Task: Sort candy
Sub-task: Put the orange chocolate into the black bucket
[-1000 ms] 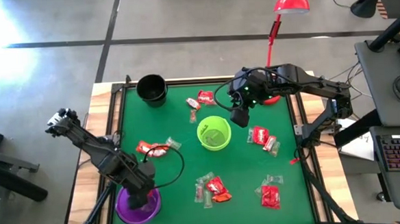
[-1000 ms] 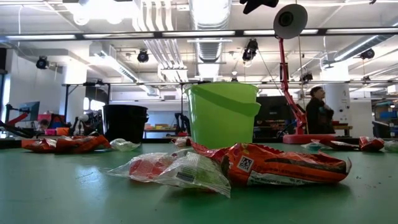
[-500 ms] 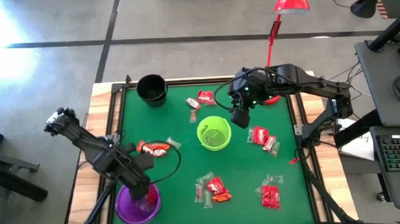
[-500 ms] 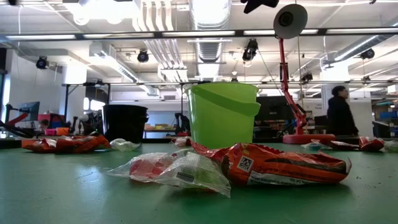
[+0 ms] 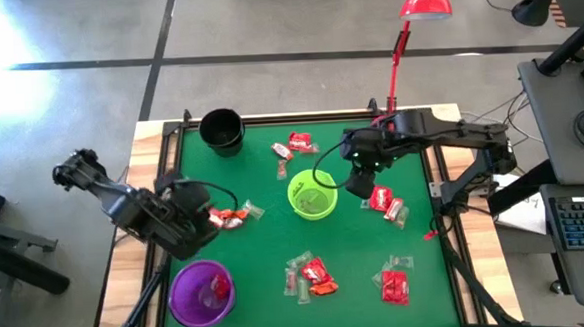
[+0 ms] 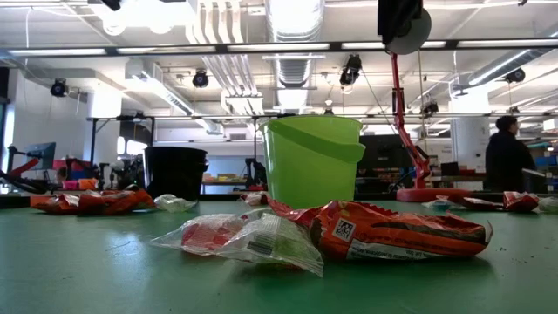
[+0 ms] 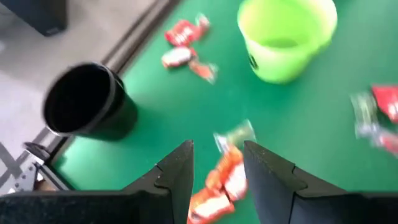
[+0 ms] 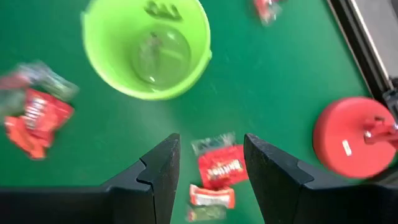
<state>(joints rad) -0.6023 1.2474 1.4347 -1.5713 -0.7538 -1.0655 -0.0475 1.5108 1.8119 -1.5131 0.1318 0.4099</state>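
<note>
left gripper (image 7: 216,168) hangs over the left-centre of the green counter (image 5: 266,245), fingers spread and empty, right above a little heap of red candy (image 5: 225,217); in the left wrist view those same red and clear wrappers (image 7: 225,177) show through the gap between the fingers. the purple cup (image 5: 201,292) sits at the lower left of the high view with a red sweet inside it, clear of the left arm.

over on the right, the right gripper (image 8: 208,165) hovers just right of the green cup (image 5: 312,193), fingers spread, nothing held. the right wrist view looks down on a red candy (image 8: 220,167) with a clear-wrapped piece touching it, framed between the fingers, and there is a pale clear-wrapped sweet lying in the bottom of the green cup (image 8: 148,46). the red lamp base (image 8: 351,138) shows at the right edge of that view.

the rest of the candy is scattered: a pair near the top centre (image 5: 293,145), a cluster right of the green cup (image 5: 384,203), another at lower centre (image 5: 312,275), one more at lower right (image 5: 394,281). the black cup (image 5: 221,130) stands in the upper left corner of the counter.

low view: red and clear wrappers (image 6: 349,232) lie in front of the green cup (image 6: 312,160), and a person (image 6: 506,161) stands far off at the right.
</note>
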